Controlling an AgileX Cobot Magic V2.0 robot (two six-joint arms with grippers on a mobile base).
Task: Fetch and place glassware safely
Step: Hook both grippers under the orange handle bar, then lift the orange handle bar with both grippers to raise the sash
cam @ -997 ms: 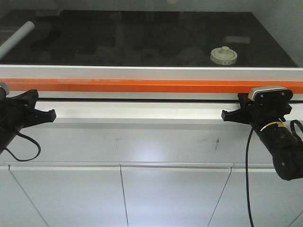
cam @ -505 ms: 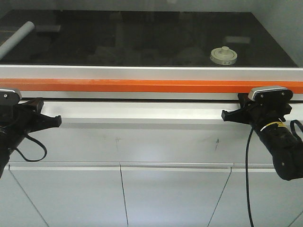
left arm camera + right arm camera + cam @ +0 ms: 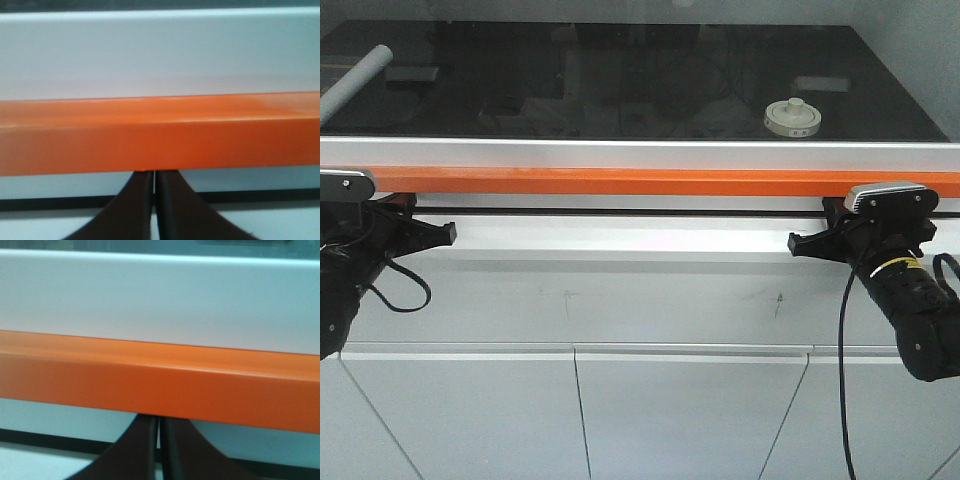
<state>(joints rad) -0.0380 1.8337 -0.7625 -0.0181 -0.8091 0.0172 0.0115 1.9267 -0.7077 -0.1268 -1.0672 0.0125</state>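
Although we can place the small squat clear glass jar with a cream-white knobbed lid (image 3: 791, 117) at the right front of the glossy black bench (image 3: 620, 90), its glass body is hard to make out against the dark reflective top, and the left arm (image 3: 340, 290) is cut off by the frame edge. Below the bench's white front edge we see a long orange bar (image 3: 640, 181), with white cabinet doors (image 3: 690, 420) beneath. The left tool (image 3: 448, 233) and right tool (image 3: 794, 243) both have their fingers pressed together on nothing, well apart from the jar. Since a second ago the left tool has moved toward the bar, while the right tool and jar have not moved.
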